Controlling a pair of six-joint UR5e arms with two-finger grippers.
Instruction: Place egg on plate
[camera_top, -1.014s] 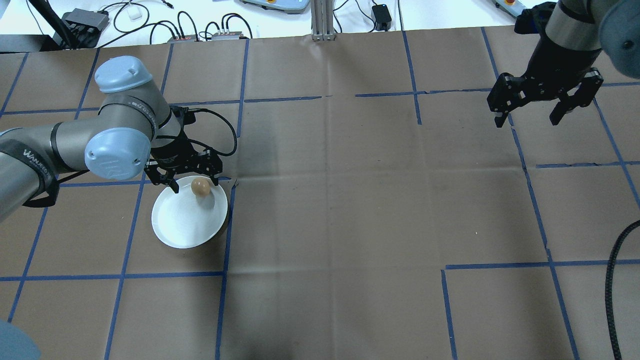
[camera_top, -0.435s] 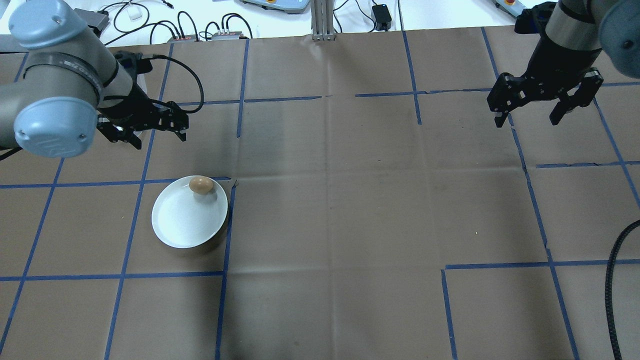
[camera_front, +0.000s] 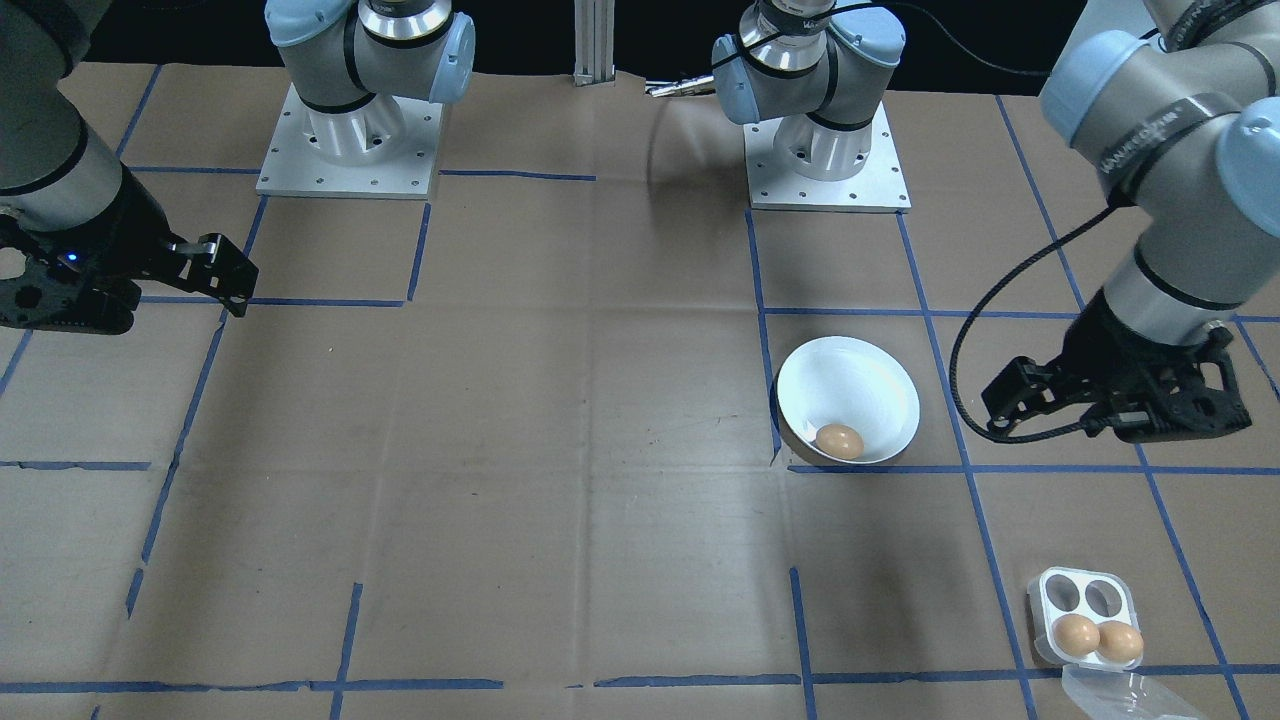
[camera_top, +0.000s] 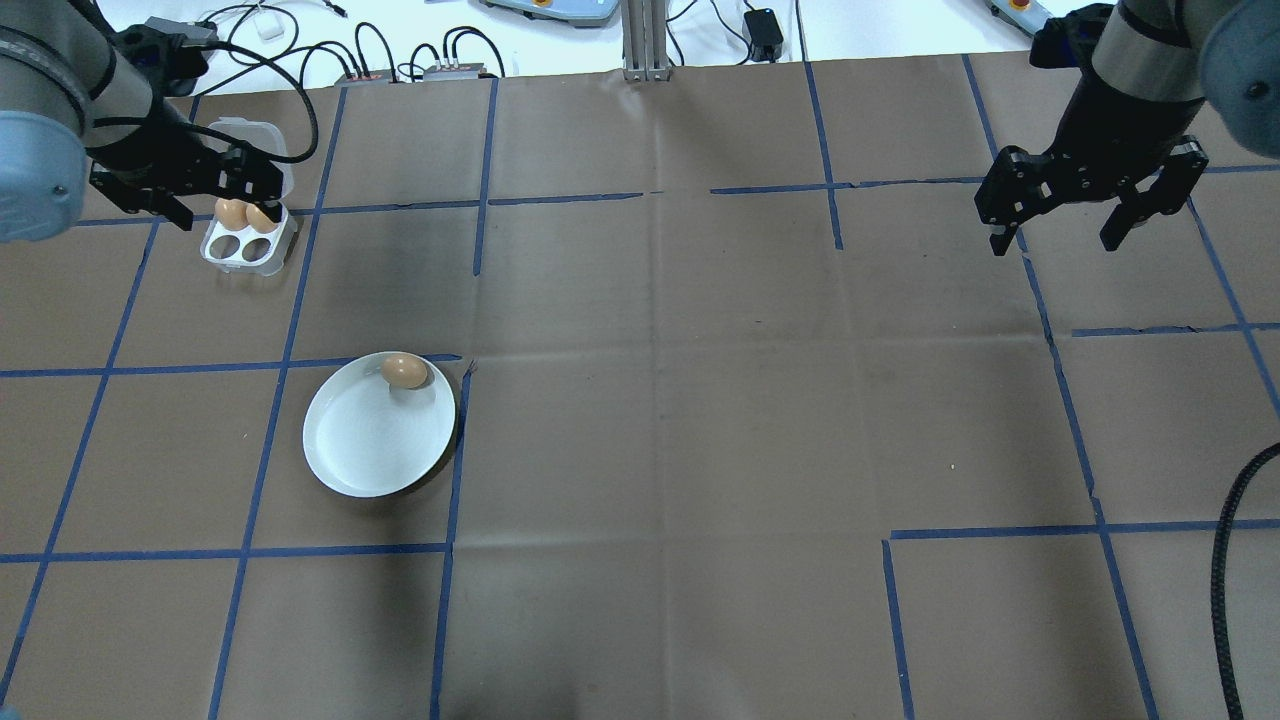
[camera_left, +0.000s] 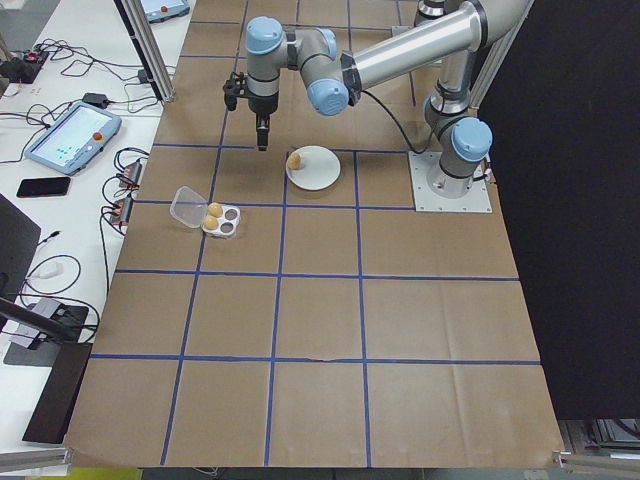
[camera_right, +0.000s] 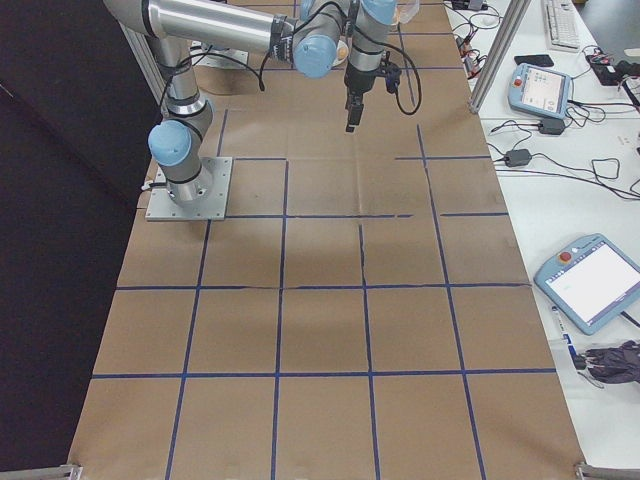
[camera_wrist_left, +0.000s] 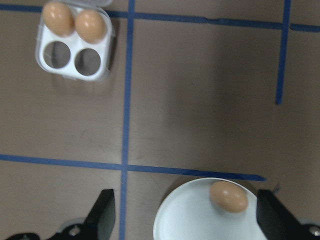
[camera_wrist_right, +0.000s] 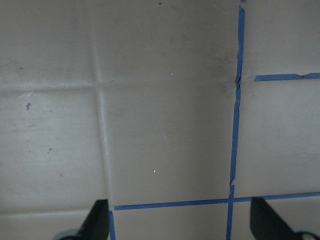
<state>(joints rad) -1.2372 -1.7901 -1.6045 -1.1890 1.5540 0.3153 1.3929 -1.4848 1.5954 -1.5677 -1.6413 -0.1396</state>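
Egg (camera_top: 404, 371) lies on plate (camera_top: 360, 450); both arms' jaws spread wide, gripping nothing.

Only one piece of writing could be partly read. On the grey tube of the left arm (camera_front: 1165, 125), in the front-facing view, there was a line of light letters on a dark band around the tube. It looked like a brand name, but the letters were small and tilted, so no word could be made out with certainty. The screens of the teach pendants (camera_right: 590, 282) on the side bench were lit, but their content was too small to read. The egg tray (camera_wrist_left: 74, 45), the plate (camera_top: 378, 432) and the brown paper on the table (camera_top: 700, 400) carried no text, only lines of blue tape.
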